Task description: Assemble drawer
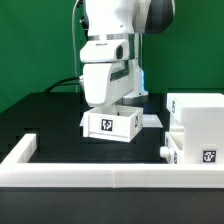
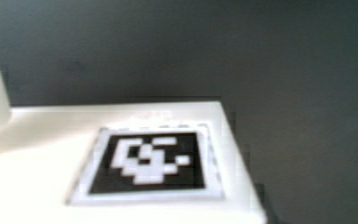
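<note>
Drawer tray [image 1: 110, 124] is held in the gripper [image 1: 112, 104] just above the table, well apart from the big box [image 1: 198, 128] at the exterior view's right. Squaring tray to opening is looking essential.

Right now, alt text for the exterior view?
A white robot arm holds a small shallow white plastic tray with a black-and-white square tag above a black table. A big white cube-like box sits at the exterior view's right, behind a long low white rail.

A small tagged tray [image 1: 110, 124] is held above a black desk mid-scene, with a big white box [image 1: 198, 128] right, and a white rail [image 1: 90, 176] near.
</note>
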